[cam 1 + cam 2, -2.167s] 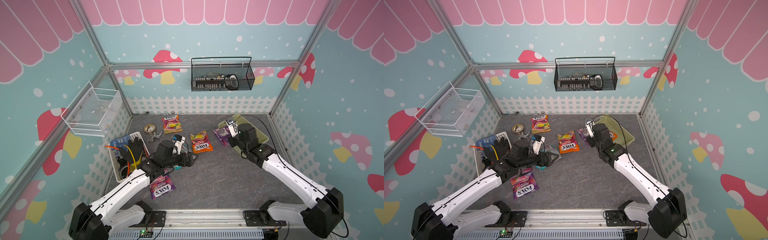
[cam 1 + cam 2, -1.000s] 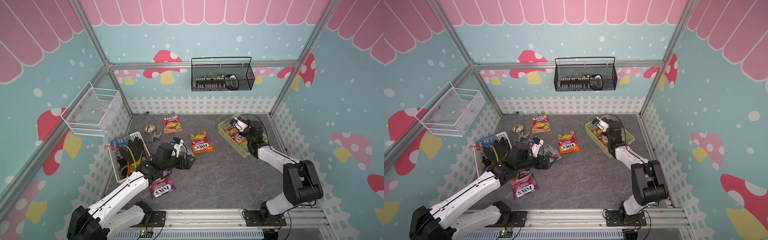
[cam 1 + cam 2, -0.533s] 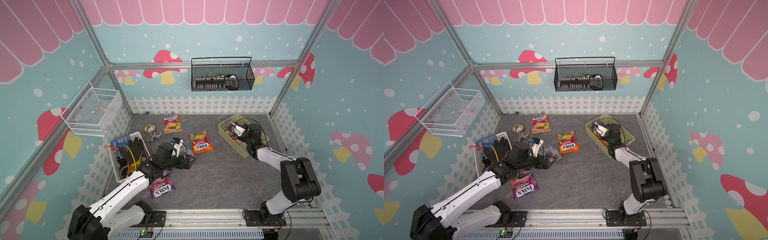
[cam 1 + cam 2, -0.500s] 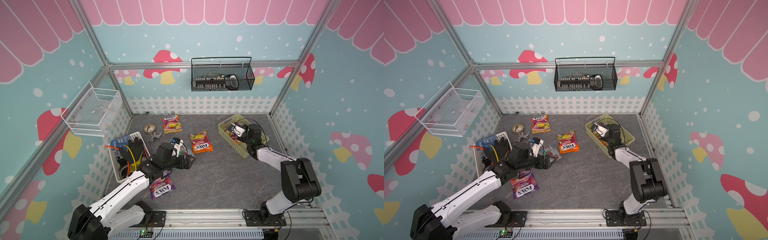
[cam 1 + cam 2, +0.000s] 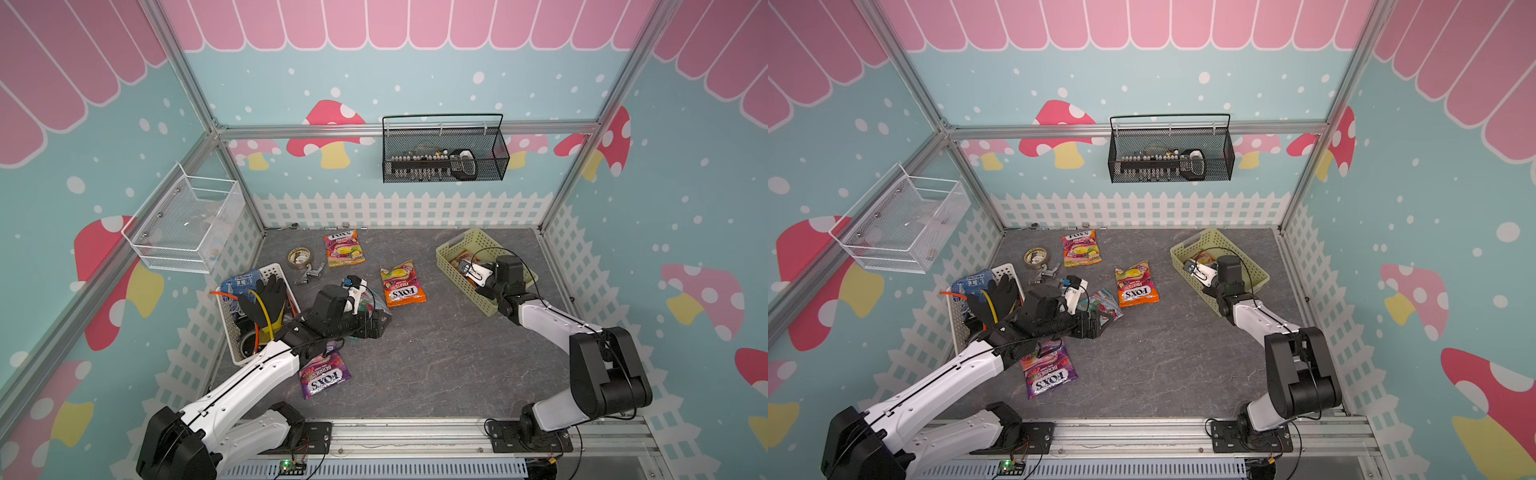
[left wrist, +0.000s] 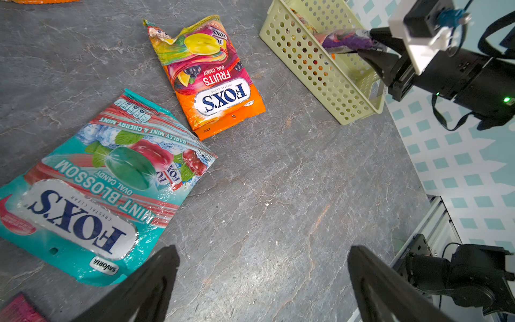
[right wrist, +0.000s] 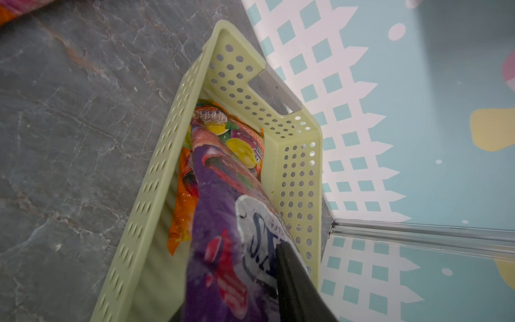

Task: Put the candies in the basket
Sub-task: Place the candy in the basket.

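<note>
The pale yellow-green basket [image 5: 446,249] [image 7: 156,178] stands at the back right with an orange candy bag [image 7: 242,145] in it. My right gripper [image 5: 464,268] [image 6: 365,41] hangs over it, jaws parted, with a blurred purple candy bag [image 7: 214,223] [image 6: 345,41] between them. One finger [image 7: 289,273] shows beside the bag. My left gripper [image 6: 260,251] [image 5: 374,324] is open and empty over bare floor, beside a teal mint bag [image 6: 111,178] [image 5: 1100,305]. On the floor lie an orange bag [image 5: 401,284], another orange bag [image 5: 343,248] and a purple bag [image 5: 324,374].
A white lattice basket [image 5: 276,270] with a black glove stands at the left by my left arm. A tape roll [image 5: 299,257] and a metal clip [image 5: 311,274] lie behind it. A black wire basket [image 5: 444,156] and a white mesh basket [image 5: 187,224] hang on the walls.
My right gripper carried the purple bag from the floor to over the basket, lowered it, and its jaws have just parted. The left arm has barely moved.
</note>
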